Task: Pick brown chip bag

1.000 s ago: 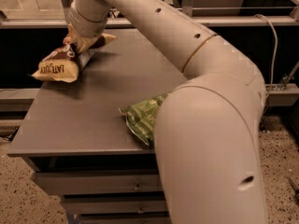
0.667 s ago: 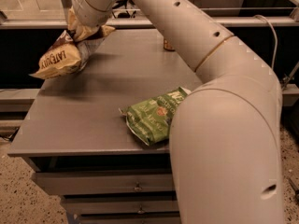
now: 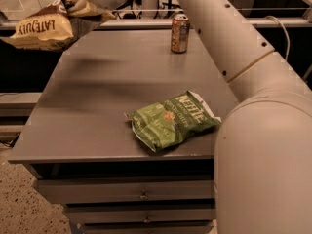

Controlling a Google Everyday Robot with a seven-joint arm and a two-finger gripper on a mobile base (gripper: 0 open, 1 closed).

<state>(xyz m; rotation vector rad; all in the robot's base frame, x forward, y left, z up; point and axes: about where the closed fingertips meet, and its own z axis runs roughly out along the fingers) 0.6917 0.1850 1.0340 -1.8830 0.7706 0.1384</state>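
Camera view is showing the gripper pinching the brown chip bag by its tan end, seemingly light, crinkly body sagging below-left.

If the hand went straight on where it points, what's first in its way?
The hand, top left, grips the brown chip bag and points left off the table; way looks free, depth unclear.

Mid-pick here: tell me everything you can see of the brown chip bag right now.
The brown chip bag is crinkly, foil-like, dark brown above and tan-yellow below, its LATE JULY lettering upside down. It hangs in the air, lying roughly sideways, off the cabinet top and past its far left corner. Only the gripper touches it, clamped on its upper right end at the view's top left.
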